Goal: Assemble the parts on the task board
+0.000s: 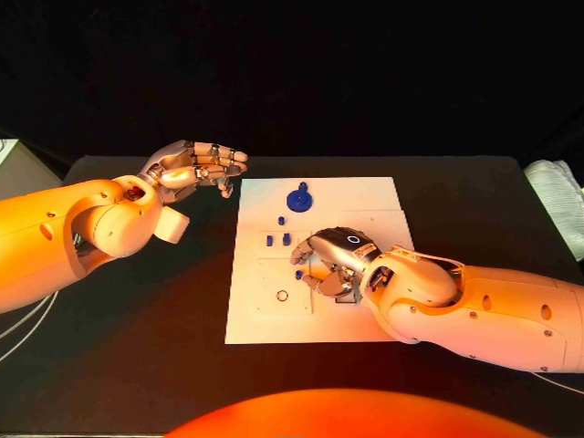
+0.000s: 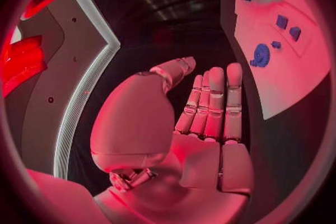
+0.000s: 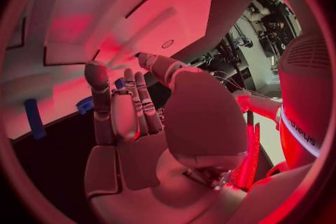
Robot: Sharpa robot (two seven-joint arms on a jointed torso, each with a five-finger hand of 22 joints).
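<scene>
The white task board (image 1: pixel 371 196) lies in the middle of the black table. A blue gear (image 1: pixel 300 198) (image 2: pixel 261 55) sits near its far edge, and small blue parts (image 1: pixel 277 240) (image 2: pixel 288 27) stand in a row nearer its middle. My right hand (image 1: pixel 334 265) (image 3: pixel 133 117) is over the board's centre, fingers stretched down toward the plate beside a small blue part (image 1: pixel 298 274) (image 3: pixel 85 104); nothing shows between thumb and fingers. A blue peg (image 3: pixel 33 119) stands close by. My left hand (image 1: pixel 193 169) (image 2: pixel 203 112) hovers off the board's far left corner, holding nothing, fingers partly bent and together.
A small ring mark (image 1: pixel 282 296) lies on the board's near left part. A white padded object (image 1: pixel 562 219) sits at the table's right edge, a pale box (image 1: pixel 3 164) beyond the left edge, and cables (image 1: pixel 3 328) hang at the left.
</scene>
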